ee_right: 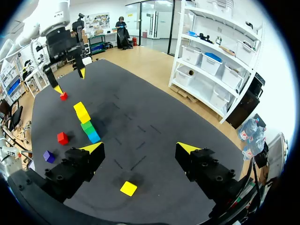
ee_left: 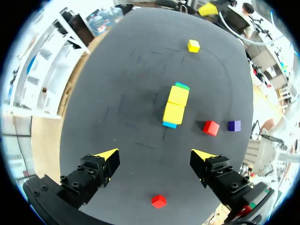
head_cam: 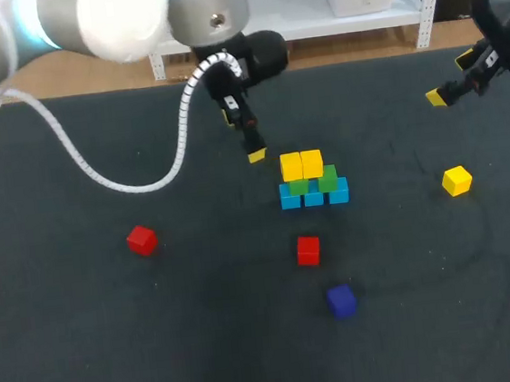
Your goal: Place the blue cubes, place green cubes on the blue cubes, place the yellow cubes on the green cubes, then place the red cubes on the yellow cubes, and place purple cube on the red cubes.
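Note:
Mid-table stands a pile: three blue cubes (head_cam: 315, 196) in a row, two green cubes (head_cam: 329, 179) on them, two yellow cubes (head_cam: 301, 164) on top. Loose cubes lie around it: a yellow cube (head_cam: 456, 181) to the right, one red cube (head_cam: 308, 250) just in front, another red cube (head_cam: 142, 240) far left, and a purple cube (head_cam: 341, 300) nearer the front. My left gripper (head_cam: 242, 136) hangs open and empty behind and left of the pile (ee_left: 176, 105). My right gripper (head_cam: 451, 79) is open and empty at the far right, with the loose yellow cube (ee_right: 128, 188) below it.
The dark table mat (head_cam: 88, 336) has wide bare areas at the front left and front right. The left arm's white cable (head_cam: 135, 181) hangs over the mat's left half.

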Tool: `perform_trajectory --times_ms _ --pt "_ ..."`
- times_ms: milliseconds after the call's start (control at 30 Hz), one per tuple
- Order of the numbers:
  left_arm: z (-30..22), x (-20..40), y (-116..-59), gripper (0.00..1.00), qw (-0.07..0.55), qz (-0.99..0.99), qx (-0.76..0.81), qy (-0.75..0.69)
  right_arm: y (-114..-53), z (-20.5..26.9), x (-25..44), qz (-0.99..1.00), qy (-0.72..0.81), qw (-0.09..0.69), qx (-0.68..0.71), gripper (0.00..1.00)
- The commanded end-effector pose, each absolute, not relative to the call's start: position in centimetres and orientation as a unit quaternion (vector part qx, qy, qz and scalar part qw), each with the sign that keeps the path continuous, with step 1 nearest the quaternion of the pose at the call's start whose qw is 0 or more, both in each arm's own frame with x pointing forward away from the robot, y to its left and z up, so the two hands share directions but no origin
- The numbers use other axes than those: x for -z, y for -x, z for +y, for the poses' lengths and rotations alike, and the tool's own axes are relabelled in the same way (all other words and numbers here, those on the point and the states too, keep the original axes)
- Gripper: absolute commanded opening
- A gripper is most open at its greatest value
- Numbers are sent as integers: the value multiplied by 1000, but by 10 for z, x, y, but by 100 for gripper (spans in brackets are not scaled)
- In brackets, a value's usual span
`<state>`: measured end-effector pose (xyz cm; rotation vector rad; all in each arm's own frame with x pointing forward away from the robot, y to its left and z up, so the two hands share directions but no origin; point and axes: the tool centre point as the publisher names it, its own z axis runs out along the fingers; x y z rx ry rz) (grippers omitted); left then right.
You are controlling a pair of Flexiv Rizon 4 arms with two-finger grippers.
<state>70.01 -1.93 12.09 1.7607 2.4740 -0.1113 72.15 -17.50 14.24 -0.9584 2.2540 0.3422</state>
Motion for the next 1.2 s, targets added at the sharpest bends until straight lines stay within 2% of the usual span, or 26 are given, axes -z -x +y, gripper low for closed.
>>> perform_trajectory --times_ms 33,300,500,767,1200 --pt "17 -142 -680 100 176 824 62 -535 -722 -175 -142 861 366 328 -132 100" --pt "50 -158 -673 100 242 857 68 -449 -722 -175 -142 861 366 328 -132 100" --pt "77 -149 -669 100 291 874 66 -383 -722 -175 -142 861 366 328 -132 100" --pt "95 -145 -664 100 375 870 46 -316 -722 -175 -142 861 366 328 -132 100" --pt "125 -147 -682 100 466 855 68 -219 -722 -175 -142 861 366 328 -132 100"
